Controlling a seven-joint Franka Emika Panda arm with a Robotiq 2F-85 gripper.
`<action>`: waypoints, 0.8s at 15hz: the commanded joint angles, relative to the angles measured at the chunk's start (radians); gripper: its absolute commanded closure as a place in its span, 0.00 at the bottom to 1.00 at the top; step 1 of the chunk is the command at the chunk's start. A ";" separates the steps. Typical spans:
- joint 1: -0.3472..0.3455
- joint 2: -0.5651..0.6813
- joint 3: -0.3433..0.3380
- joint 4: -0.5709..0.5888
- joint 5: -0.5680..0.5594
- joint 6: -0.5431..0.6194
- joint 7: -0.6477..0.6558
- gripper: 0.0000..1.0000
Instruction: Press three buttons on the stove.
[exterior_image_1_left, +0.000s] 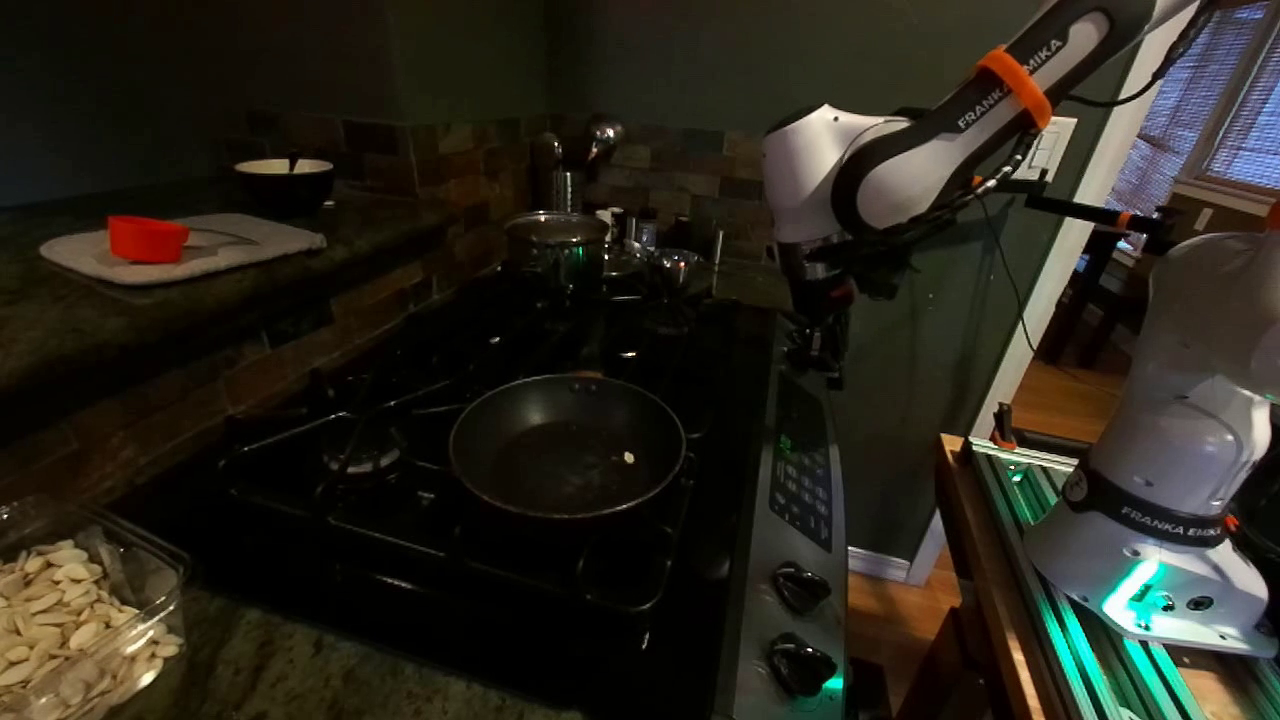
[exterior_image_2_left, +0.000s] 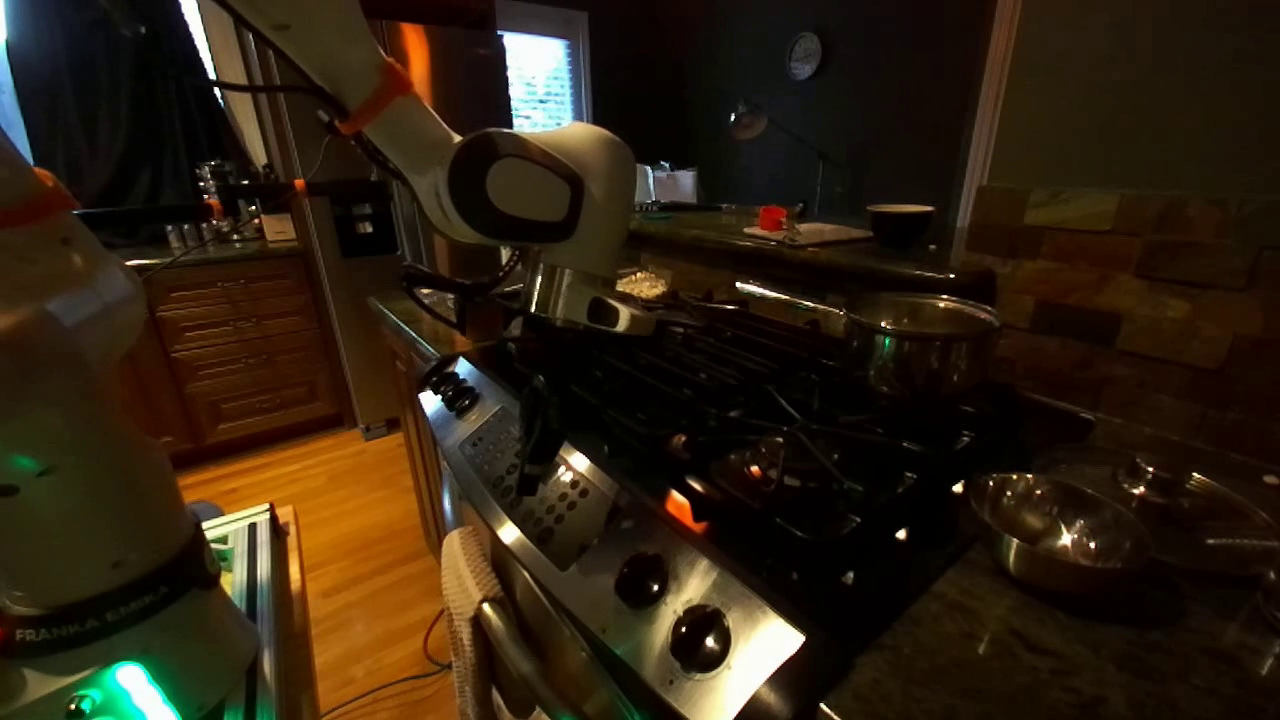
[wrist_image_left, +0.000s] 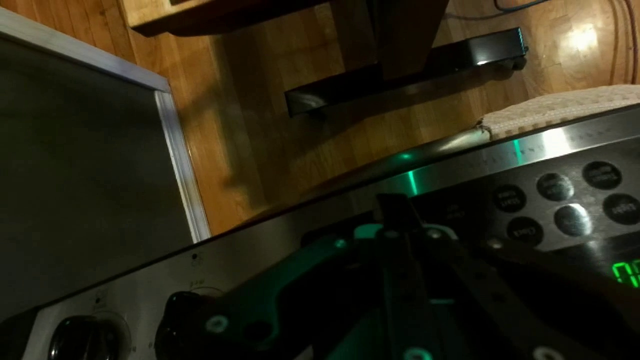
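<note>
Clear plastic tub (exterior_image_1_left: 160, 575) of pale seeds (exterior_image_1_left: 60, 610) near left in an exterior view; frying pan (exterior_image_1_left: 550, 465) on stove (exterior_image_1_left: 500, 595), buttons (exterior_image_1_left: 802, 485) to its right, my gripper (exterior_image_1_left: 834, 376) beyond them. In an exterior view I have it in front of those buttons, contact unclr; saucepan (exterior_image_2_left: 925, 350) far right. Wrist cam: fingertips (wrist_image_left: 392, 206) look pinched tog., buttons right, knobs (wrist_image_left: 82, 337) left.

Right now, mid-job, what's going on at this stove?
The robot arm is at the stove, where three buttons are to be pressed. Its fingers are shut with nothing visible between them, over the control strip; in the wrist view they lie between the knobs and the visible buttons. Whether they touch the strip, or any button has been pressed, I can't tell. A frying pan sits on the stove.
</note>
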 joint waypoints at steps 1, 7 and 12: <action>-0.011 0.060 -0.022 0.008 -0.014 0.006 -0.038 1.00; -0.006 0.116 -0.046 0.000 0.031 0.097 -0.139 1.00; -0.007 0.152 -0.056 0.002 0.068 0.162 -0.204 1.00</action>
